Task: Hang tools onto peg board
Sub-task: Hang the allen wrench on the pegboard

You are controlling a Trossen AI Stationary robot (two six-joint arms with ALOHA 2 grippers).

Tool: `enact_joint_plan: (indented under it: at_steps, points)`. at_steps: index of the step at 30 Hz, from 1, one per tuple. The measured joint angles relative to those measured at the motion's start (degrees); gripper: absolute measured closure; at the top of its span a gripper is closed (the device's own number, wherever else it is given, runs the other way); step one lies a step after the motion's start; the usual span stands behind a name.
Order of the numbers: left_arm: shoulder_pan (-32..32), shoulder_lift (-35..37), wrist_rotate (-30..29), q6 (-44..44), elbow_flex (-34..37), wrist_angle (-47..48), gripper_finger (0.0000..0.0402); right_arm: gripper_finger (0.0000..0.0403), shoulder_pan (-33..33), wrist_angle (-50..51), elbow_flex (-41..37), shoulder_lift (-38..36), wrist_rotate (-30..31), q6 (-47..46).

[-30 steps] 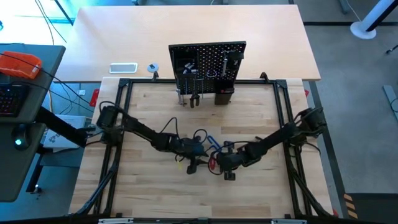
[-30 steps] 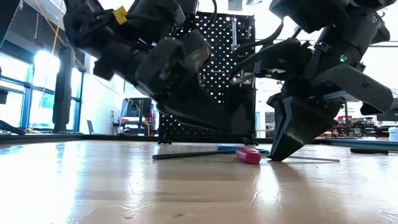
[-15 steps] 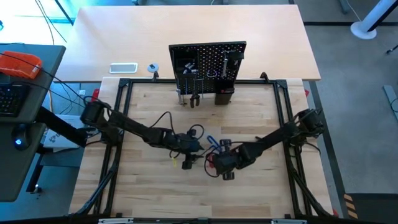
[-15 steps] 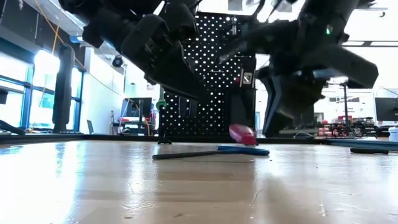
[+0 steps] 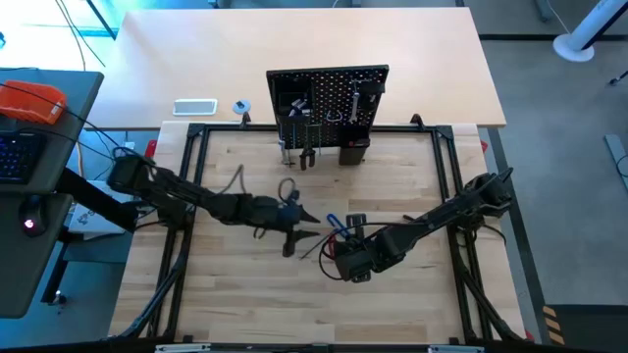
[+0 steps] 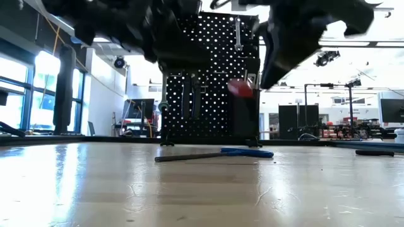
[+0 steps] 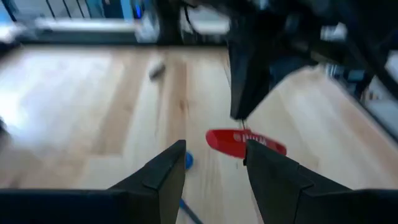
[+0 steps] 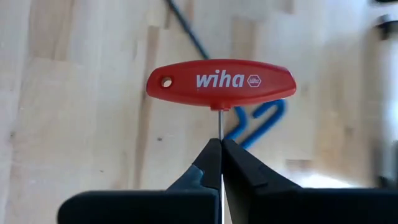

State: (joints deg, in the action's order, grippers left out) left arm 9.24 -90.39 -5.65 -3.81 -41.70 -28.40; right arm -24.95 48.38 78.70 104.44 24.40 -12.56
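Note:
My right gripper [image 8: 221,146] is shut on a red T-handled hex key [image 8: 221,83], which hangs in the air over the middle of the table [image 6: 240,87]. My left gripper [image 7: 214,163] hovers open and empty just left of it [image 5: 304,233], fingers pointing at the red handle [image 7: 245,142]. A blue-handled T hex key [image 6: 246,152] lies flat on the table beneath them. The peg board [image 5: 329,98] stands upright at the far edge, with several tools hanging on it. My right gripper pinches the thin steel shaft [image 8: 221,124] between its two fingertips, just behind the red handle. The shaft runs lengthwise between the fingers, which slant down. The tool is lifted clear of the table, its handle crosswise just beyond the fingertips.
Black frame rails [image 5: 446,167] border the wooden table on the left, right and far sides. A white flat device [image 5: 194,107] lies on the farther table beside the board. A slim dark thing [image 6: 374,152] rests on the table at the right in the low view.
My right gripper, shut on the shaft throughout, has gone up and tipped steeper, carrying the red hex key from lying on the table to hanging clear above it. My left gripper has also risen and drawn back a little toward the table's left, still open.

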Motion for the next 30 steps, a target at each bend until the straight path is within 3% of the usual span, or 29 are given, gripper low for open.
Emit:
enact_joint_plan:
  at_steps: [12, 17, 22, 30]
  points:
    - [-0.3, 20.8, -7.0, 2.6, 13.2, -12.4, 0.0243, 0.0403, -0.2, 14.0, 16.0, -0.2, 14.8, 1.3]
    - [-0.7, 26.1, -8.3, 2.4, 22.1, -29.9, 0.0243, 0.0403, 0.2, 16.8, 22.3, -0.2, 22.4, 2.1]
    - [-0.6, 24.4, -7.7, -2.4, 27.0, -47.9, 0.0243, 0.0403, 1.2, 14.7, 26.9, -0.3, 29.9, 4.9]
    - [1.3, 15.6, -10.0, -3.5, 21.5, -48.5, 0.0243, 0.0403, 4.9, 0.2, 27.4, 0.1, 35.8, 15.4]
